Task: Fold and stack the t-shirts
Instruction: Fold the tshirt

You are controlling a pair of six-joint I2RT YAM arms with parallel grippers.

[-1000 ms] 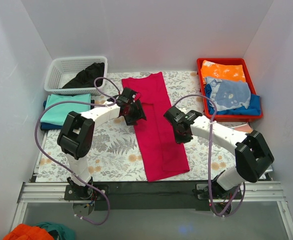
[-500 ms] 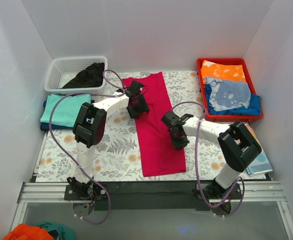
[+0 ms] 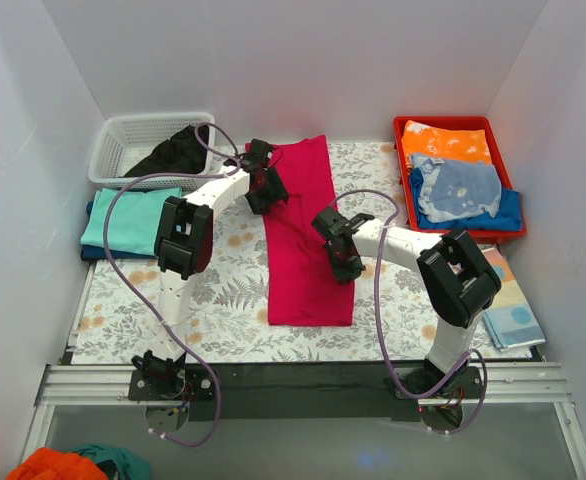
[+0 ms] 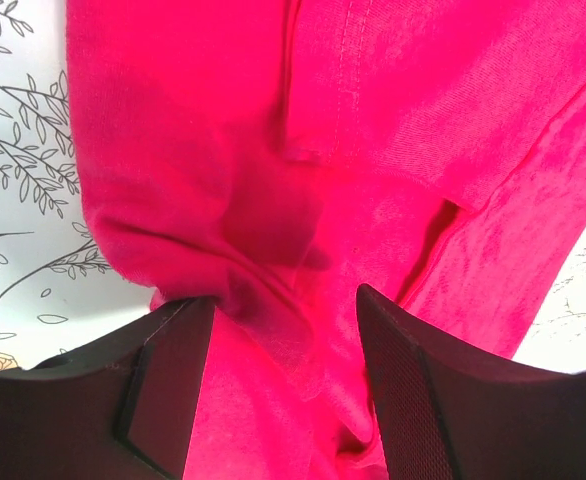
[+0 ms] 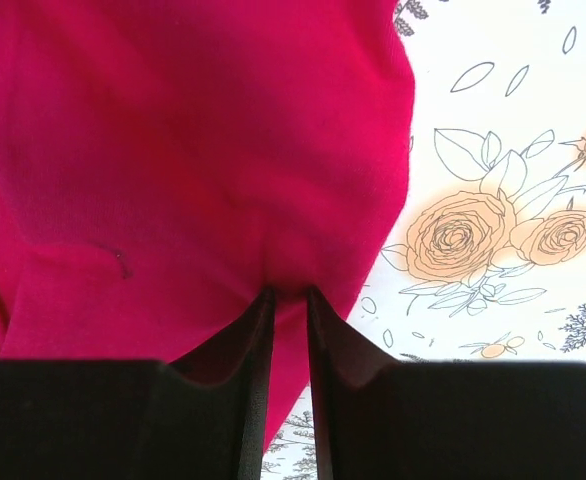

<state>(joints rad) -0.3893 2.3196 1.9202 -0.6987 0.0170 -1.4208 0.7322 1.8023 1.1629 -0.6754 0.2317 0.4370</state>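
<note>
From above, the red t-shirt (image 3: 308, 235) lies as a long folded strip down the middle of the floral cloth (image 3: 213, 295). My left pincer (image 3: 265, 192) sits at its far left edge and my right pincer (image 3: 343, 265) at its right edge, about halfway down. A folded teal t-shirt (image 3: 133, 215) rests well off to the left, and a black t-shirt (image 3: 178, 148) is heaped in the white basket (image 3: 108, 160) behind it. The red tray (image 3: 401, 160) of other clothes stands to the far right. Nothing lies between my arms and the red strip.

At my left wrist, my left pincer (image 4: 288, 390) stands wide apart. The red t-shirt (image 4: 373, 120) bunches up between the fingers (image 4: 168, 380), with a seam running ahead, but they do not clamp it.

At my right wrist, my right pincer (image 5: 288, 310) is nearly closed, nipping a small ridge of the red t-shirt (image 5: 173, 140) at its edge. The floral cloth (image 5: 493, 200) shows just to the right.
</note>
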